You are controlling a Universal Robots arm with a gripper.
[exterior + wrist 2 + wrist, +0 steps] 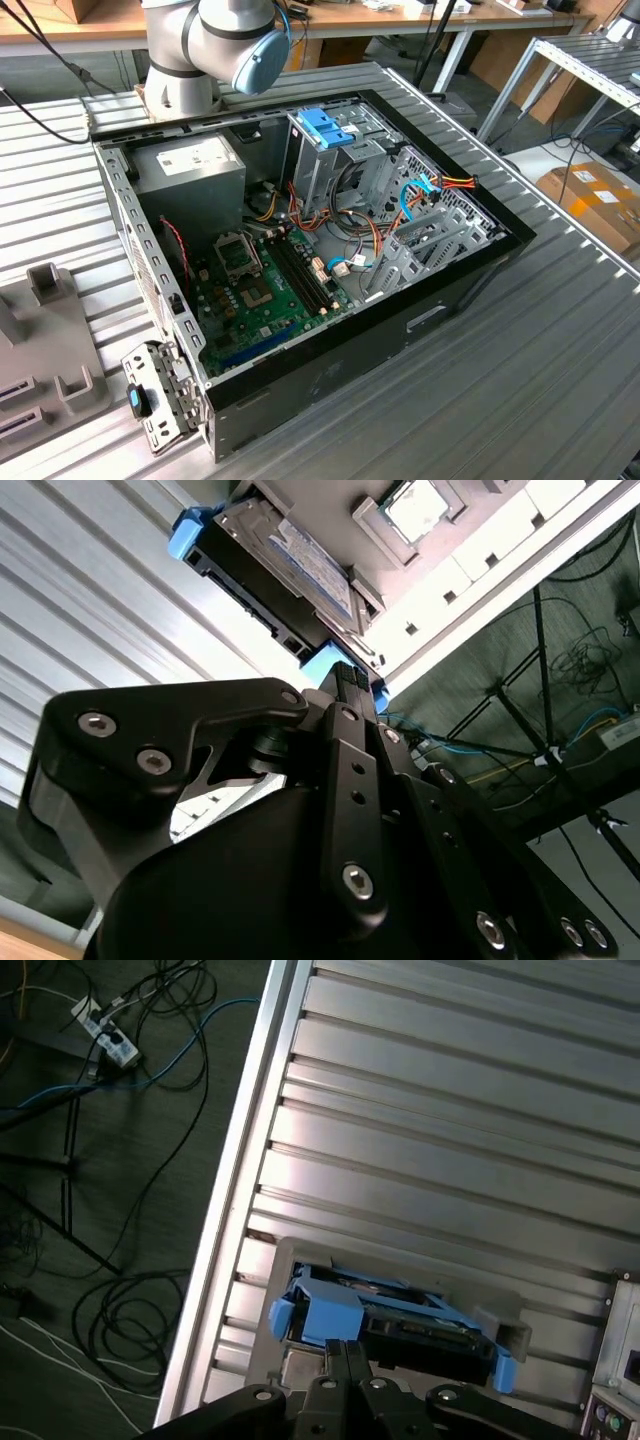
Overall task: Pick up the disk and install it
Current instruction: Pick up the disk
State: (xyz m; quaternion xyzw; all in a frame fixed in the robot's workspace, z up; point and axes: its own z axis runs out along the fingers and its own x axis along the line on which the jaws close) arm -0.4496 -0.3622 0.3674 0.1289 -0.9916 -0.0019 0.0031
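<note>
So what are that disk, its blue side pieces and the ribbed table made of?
The disk looks like bare silvery metal with a dull sheen. The side pieces are probably plastic: evenly blue, matte. The table is apparently metal: ribbed, with streaky reflections.

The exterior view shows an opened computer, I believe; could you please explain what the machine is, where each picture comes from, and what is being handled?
The machine is a robot arm with a pincer. The exterior view comes from a camera off the arm: an open computer case lies on a ribbed metal table. Both wrist views come from cameras riding on the arm. They show the pincer close to the disk, a hard drive with blue side rails, lying in a grey holder on the table.
</note>
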